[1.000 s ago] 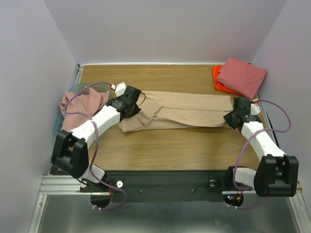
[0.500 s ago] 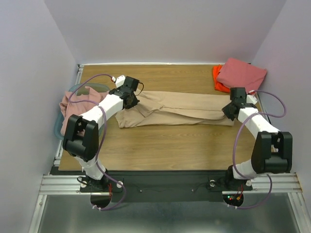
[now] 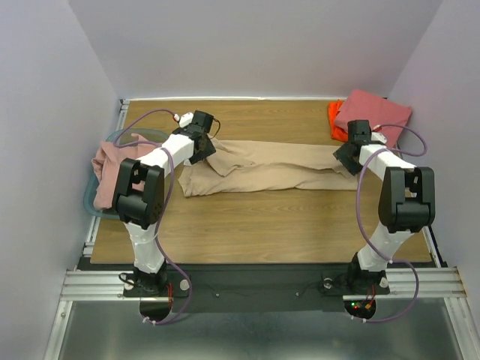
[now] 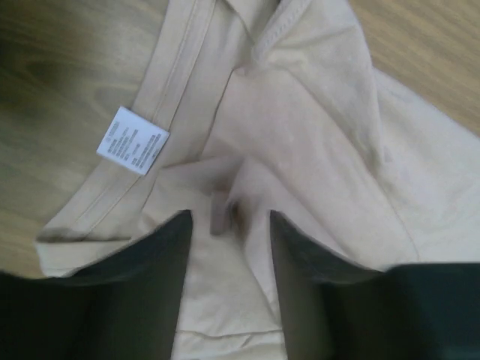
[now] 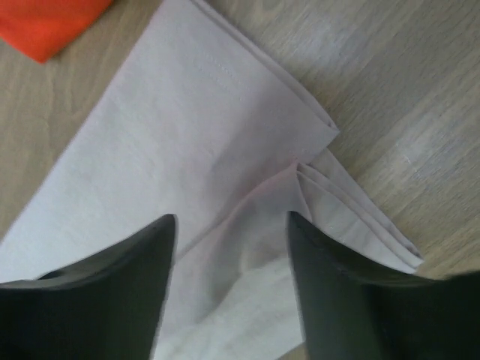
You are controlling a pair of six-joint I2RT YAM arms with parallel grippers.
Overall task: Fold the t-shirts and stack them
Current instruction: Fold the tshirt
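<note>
Wooden table bears tan t-shirt, ends beneath both parted jaws.

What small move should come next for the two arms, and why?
Probably lift both straight up. The left tool and right tool stand open over the ends of the tan t-shirt, which lies as a long folded strip; rising clear avoids dragging it.
</note>
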